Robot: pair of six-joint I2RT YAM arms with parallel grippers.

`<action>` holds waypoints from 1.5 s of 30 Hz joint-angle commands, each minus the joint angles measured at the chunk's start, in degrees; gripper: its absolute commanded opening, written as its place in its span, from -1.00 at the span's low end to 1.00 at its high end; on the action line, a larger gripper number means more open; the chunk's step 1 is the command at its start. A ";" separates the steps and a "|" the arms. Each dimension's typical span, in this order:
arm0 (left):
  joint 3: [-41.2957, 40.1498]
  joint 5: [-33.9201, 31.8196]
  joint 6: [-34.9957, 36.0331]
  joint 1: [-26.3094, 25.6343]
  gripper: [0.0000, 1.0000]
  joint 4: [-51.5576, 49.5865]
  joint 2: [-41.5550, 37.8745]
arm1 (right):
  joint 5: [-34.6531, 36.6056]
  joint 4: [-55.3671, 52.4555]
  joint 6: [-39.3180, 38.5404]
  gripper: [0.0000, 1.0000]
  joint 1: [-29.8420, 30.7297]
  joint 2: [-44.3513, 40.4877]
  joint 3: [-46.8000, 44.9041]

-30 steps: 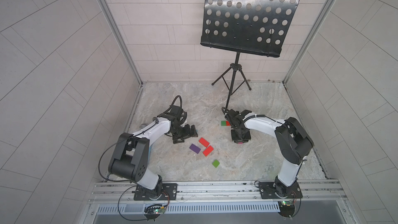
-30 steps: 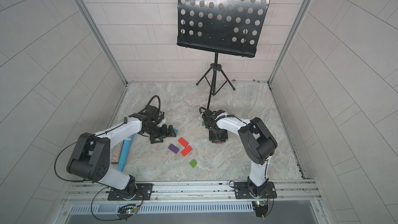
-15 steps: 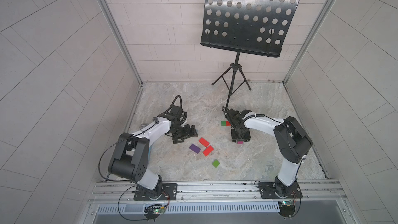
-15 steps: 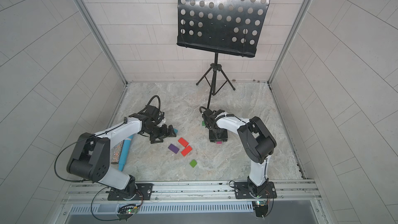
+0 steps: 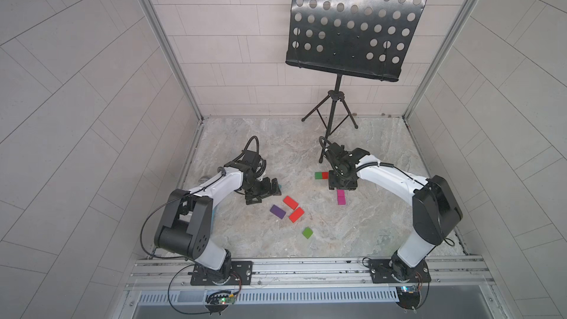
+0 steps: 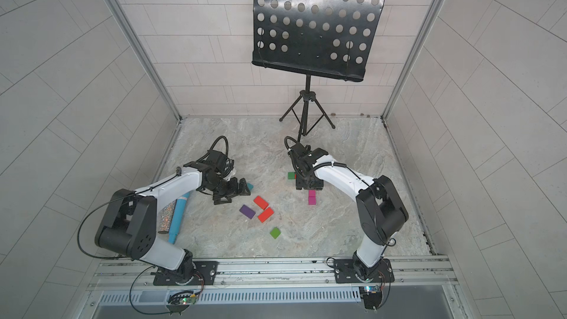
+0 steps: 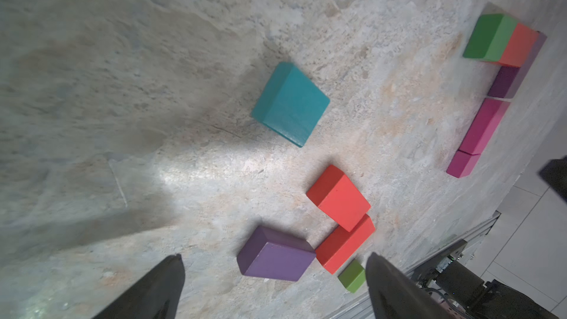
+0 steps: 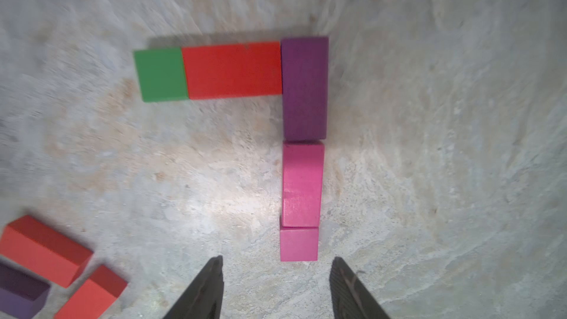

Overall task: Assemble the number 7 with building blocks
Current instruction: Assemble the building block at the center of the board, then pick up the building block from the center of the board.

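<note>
Stone floor (image 5: 383, 225); music stand (image 5: 356, 26) behind blocks (image 5: 290, 202)

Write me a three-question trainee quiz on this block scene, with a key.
1. True or false: the small square magenta matte block ends the stem of the multicoloured block number 7.
2. What colour is the long matte corner block, where bar and stem meet? A. green B. purple C. teal
3. What does the right end effector hold?
Key: 1 true; 2 B; 3 nothing, its jaws stand open.
</note>
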 commanded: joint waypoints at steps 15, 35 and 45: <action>7.80 -8.75 0.42 0.49 1.00 -5.97 2.34 | -0.99 3.19 -7.65 0.19 -2.32 0.06 3.90; 22.11 -22.27 7.01 -9.17 0.75 -12.99 17.18 | -6.77 4.95 -9.02 0.19 -7.13 -0.30 1.35; 23.06 -25.16 7.43 -10.47 0.55 -13.09 20.61 | -8.25 4.86 -9.20 0.19 -9.86 -2.51 -0.94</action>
